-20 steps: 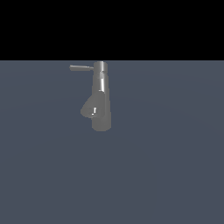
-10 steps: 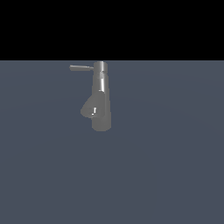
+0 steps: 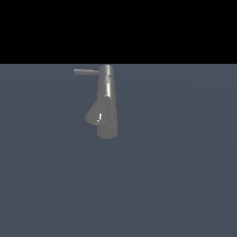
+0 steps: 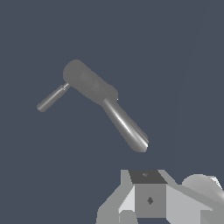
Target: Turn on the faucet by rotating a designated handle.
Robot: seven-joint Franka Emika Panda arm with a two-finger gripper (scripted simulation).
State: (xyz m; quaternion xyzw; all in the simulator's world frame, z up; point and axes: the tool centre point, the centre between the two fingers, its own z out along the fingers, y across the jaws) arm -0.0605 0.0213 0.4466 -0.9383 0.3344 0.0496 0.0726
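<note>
Nothing of the arm is being shown in the exterior view. In the wrist view, only a part of the gripper is being seen, low in the picture: a pale grey angular body with a darker square block at its middle, marked by a small diamond-shaped spot, and a rounded light grey part beside it. Sloping grey faces are spreading out from the block to both sides. The fingertips are being cut off by the picture's edge, so whether the jaws are parted or closed cannot be told. Nothing is being touched by the visible part.
</note>
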